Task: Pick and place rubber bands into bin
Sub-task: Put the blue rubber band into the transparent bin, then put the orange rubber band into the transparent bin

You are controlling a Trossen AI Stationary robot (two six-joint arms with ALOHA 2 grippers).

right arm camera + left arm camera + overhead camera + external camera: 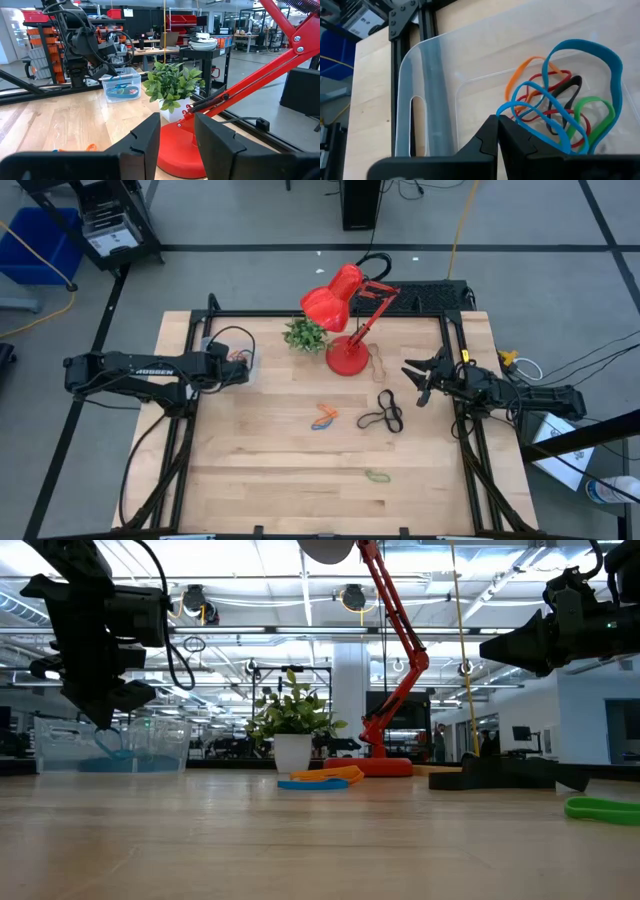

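My left gripper (241,370) hangs over the clear bin (214,348) at the table's far left, shut on a blue rubber band (615,75). In the bin lie orange, red, black and green rubber bands (555,100). On the table are an orange and blue pair (323,417), black bands (383,416), a green one (376,476) and one by the lamp base (381,361). My right gripper (420,383) waits open at the table's right edge, holding nothing. My left gripper pinches the blue rubber band at one end of its loop (509,107) between its two shut fingertips. The fingers slant down into the bin from the table's left side. The band trails below the fingers (112,745) and its far loop rests among the bands in the bin.
A red desk lamp (345,310) and a small potted plant (306,335) stand at the far middle of the table. Black frame rails run along both sides. Bare wood lies across the near half.
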